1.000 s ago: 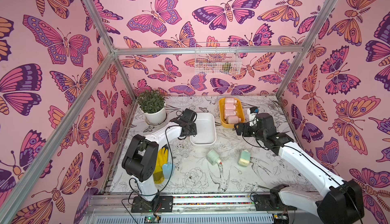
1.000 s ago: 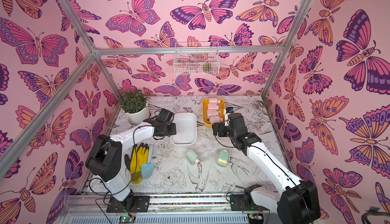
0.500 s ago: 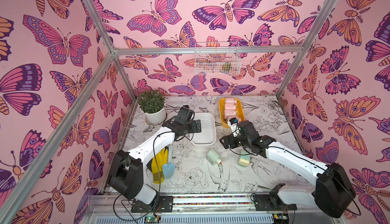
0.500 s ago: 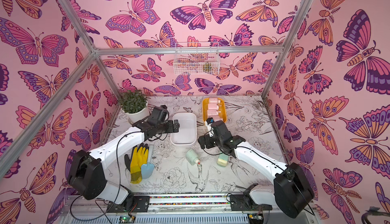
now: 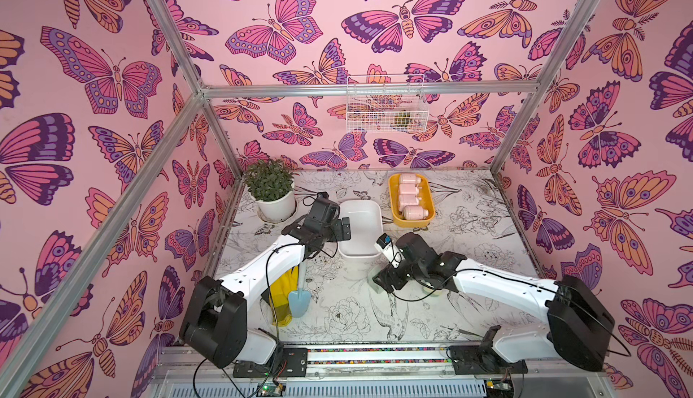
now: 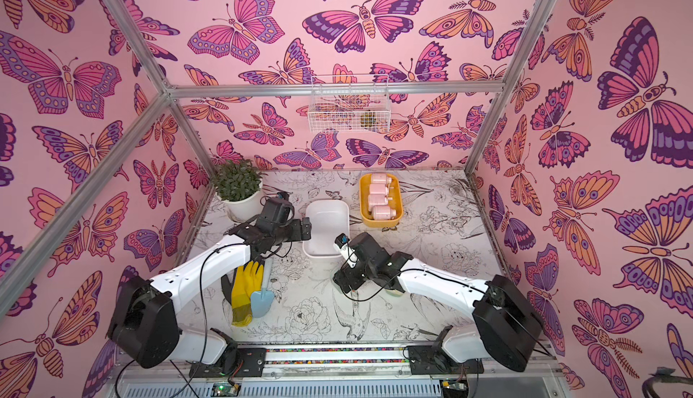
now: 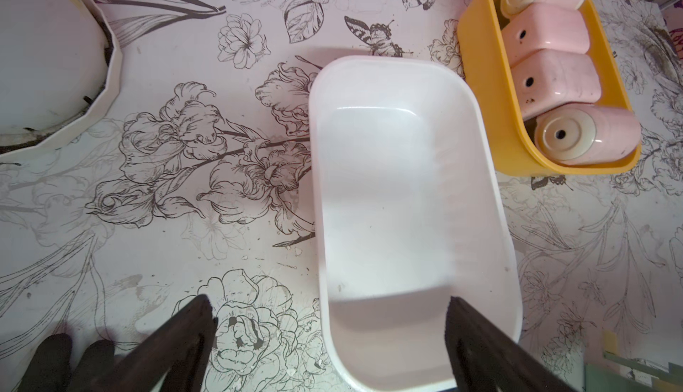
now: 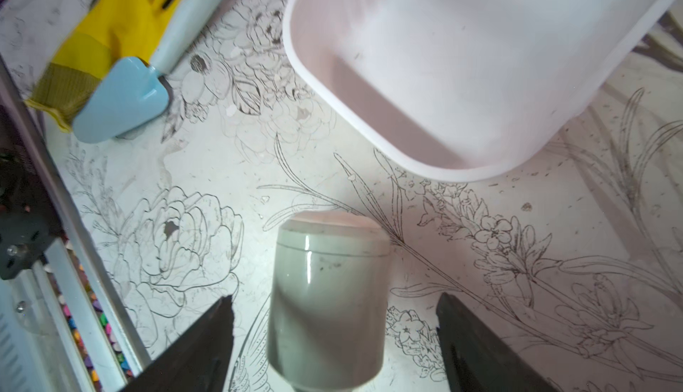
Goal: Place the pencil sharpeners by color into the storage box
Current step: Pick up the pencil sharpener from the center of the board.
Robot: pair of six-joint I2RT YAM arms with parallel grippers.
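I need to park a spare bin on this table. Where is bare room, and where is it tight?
Bare: the tabletop right of the yellow tray, and the front strip between the shovel and the right arm. The white bin is empty. Tight: the middle, where the open right gripper straddles a green sharpener.

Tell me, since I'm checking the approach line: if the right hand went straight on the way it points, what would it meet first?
Most likely the mint green sharpener. In the right wrist view it lies between the open fingers of the right hand, directly ahead. Beyond it stands the empty white box. Depth is hard to judge.
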